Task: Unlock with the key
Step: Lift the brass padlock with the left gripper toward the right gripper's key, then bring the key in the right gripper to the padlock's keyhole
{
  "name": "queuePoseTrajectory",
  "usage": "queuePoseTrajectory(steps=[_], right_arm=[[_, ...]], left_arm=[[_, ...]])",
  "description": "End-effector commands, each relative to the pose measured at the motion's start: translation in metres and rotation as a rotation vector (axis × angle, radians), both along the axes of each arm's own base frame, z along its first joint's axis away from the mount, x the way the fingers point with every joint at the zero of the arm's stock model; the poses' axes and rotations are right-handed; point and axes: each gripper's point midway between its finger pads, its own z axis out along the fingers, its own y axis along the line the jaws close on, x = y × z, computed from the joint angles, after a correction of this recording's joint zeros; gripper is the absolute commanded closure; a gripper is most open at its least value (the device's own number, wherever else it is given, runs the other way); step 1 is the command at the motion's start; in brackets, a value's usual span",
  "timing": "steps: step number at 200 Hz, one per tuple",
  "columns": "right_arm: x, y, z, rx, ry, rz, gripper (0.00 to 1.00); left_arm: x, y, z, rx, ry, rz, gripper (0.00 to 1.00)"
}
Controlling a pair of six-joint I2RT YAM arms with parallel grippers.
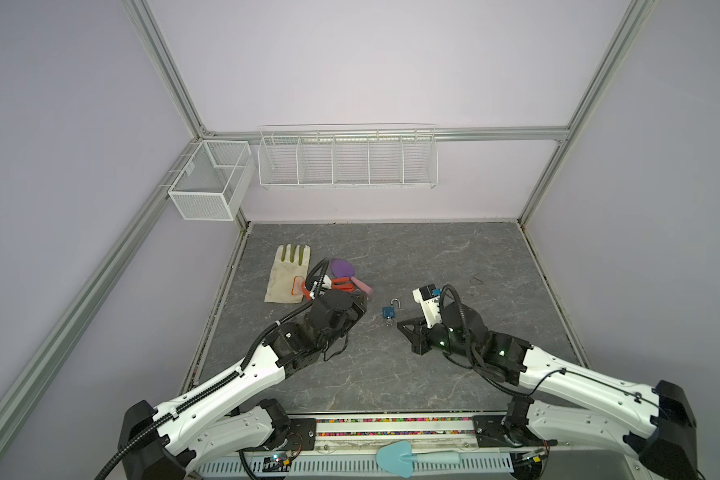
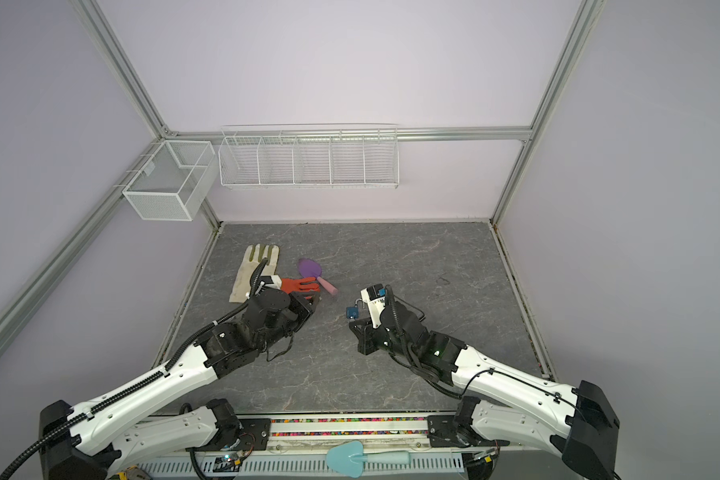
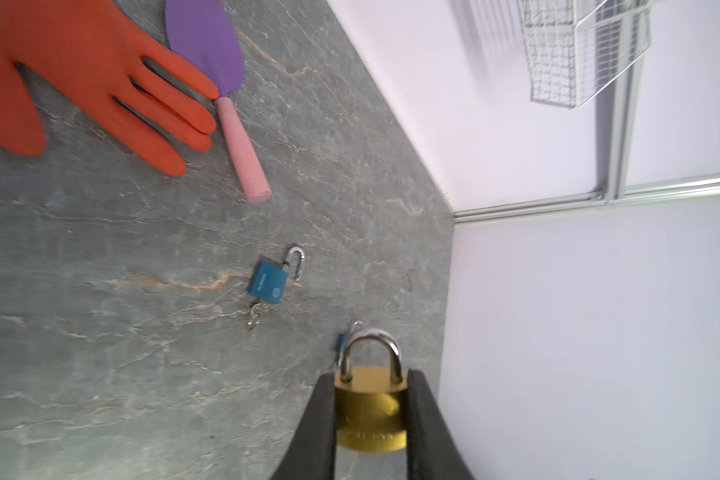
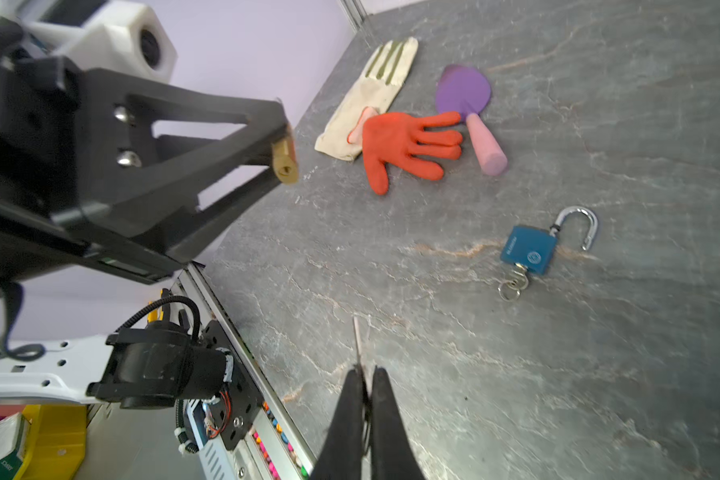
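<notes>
Misalignment is the main risk from here: the right gripper [image 4: 364, 374] is pressed together on the head of a thin key [image 4: 356, 337], the blade poking out past its fingertips, while the left gripper [image 3: 371, 380] pinches the brass padlock [image 3: 371, 415] by its body, shackle closed, keyhole end turned toward the other arm. Key and keyhole are well apart, above the table [image 4: 558, 395]. If the blade meets the lock face off-centre or rotated, the key could likely pivot in the pinch, or the padlock slide between the pads. A blue padlock [image 4: 526, 249], shackle open, lies near and might get knocked
</notes>
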Motion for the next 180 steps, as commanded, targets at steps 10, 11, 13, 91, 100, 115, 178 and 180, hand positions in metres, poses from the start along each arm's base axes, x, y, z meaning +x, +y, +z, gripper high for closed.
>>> queuePoseTrajectory(steps=[10, 11, 13, 91, 100, 115, 178, 180], right_arm=[[0.014, 0.021, 0.038, 0.082, -0.131, -0.045, 0.94], [0.014, 0.021, 0.037, 0.082, -0.131, -0.045, 0.94], [0.015, 0.022, 0.038, 0.082, -0.132, -0.048, 0.94], [0.032, 0.048, 0.052, 0.071, -0.245, -0.035, 0.94], [0.037, 0.045, 0.046, 0.039, -0.239, -0.068, 0.94], [0.04, 0.046, 0.043, 0.026, -0.24, -0.08, 0.94], [0.041, 0.054, 0.04, 0.009, -0.267, -0.051, 0.94], [0.042, 0.054, 0.038, 0.003, -0.265, -0.051, 0.94]], left_arm=[[0.006, 0.003, 0.015, -0.183, 0.008, 0.094, 1.0], [0.006, 0.003, 0.015, -0.185, 0.008, 0.094, 1.0], [0.006, 0.004, 0.015, -0.186, 0.007, 0.095, 1.0], [0.003, 0.002, 0.013, -0.247, 0.024, 0.099, 1.0], [0.004, 0.002, 0.014, -0.251, 0.021, 0.099, 1.0], [0.004, 0.001, 0.014, -0.249, 0.021, 0.096, 1.0], [0.005, -0.001, 0.013, -0.25, 0.021, 0.096, 1.0], [0.005, -0.001, 0.013, -0.25, 0.021, 0.095, 1.0]])
